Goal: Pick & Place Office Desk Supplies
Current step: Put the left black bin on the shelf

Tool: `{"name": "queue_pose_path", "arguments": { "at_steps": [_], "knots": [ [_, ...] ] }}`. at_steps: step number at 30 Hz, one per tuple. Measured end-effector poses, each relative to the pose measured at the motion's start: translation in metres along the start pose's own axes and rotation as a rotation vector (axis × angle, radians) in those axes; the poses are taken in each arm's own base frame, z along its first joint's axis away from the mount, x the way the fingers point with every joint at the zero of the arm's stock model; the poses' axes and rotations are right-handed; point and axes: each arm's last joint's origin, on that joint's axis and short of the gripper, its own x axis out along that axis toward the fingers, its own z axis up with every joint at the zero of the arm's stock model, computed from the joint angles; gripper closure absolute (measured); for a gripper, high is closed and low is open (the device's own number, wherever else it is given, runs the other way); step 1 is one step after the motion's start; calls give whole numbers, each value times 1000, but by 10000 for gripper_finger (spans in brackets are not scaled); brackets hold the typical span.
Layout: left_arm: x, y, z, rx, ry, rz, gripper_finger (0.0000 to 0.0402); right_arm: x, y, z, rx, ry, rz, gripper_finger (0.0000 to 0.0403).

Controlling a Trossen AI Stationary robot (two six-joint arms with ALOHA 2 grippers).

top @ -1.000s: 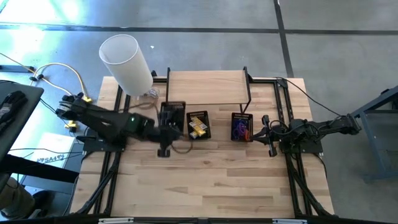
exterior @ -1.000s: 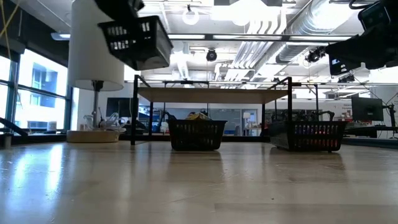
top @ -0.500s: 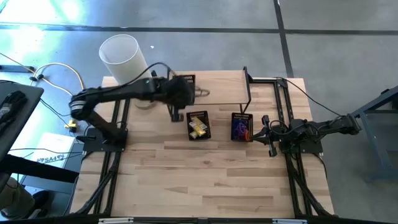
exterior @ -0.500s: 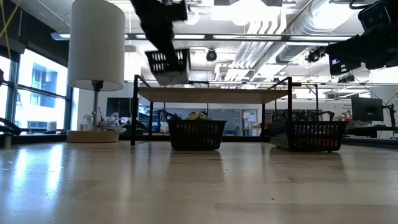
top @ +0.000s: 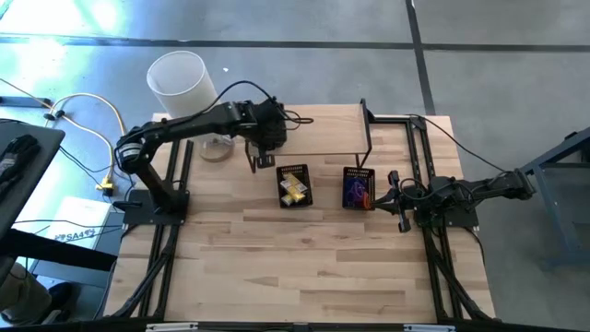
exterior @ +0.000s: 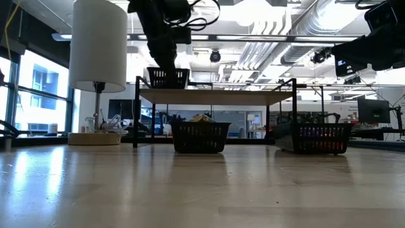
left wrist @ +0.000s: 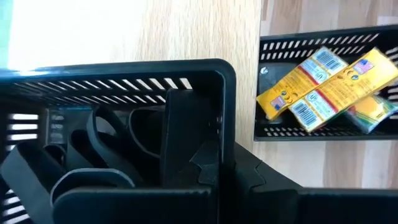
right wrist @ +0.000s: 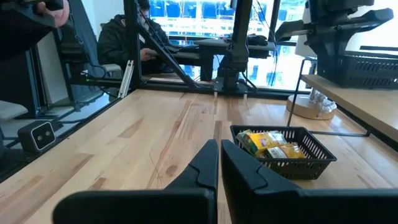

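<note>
We see the left gripper (top: 267,138) swing the black basket (exterior: 167,78) from the air just in front of the raised shelf (top: 323,129) back onto the shelf, where it now seems to rest at the shelf's left end.

The light wooden bench (top: 313,258) carries a raised wooden shelf (top: 323,129) on black legs at its far edge. Two black mesh baskets sit on the bench: one with yellow packs (top: 295,185), one with coloured bands (top: 358,188). A third basket (exterior: 167,78) rests on the shelf.
</note>
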Motion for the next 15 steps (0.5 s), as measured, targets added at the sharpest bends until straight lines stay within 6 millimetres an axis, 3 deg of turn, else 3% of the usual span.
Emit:
{"name": "queue_pose_path", "arguments": {
  "at_steps": [6, 15],
  "knots": [
    [0, -8, 3, 23, 16, 74, 390, 0, 0, 0, 0, 0, 0, 395],
    [-1, -20, 8, 71, 2, 64, 317, 0, 0, 0, 2, 0, 1, 395]
  ]
}}
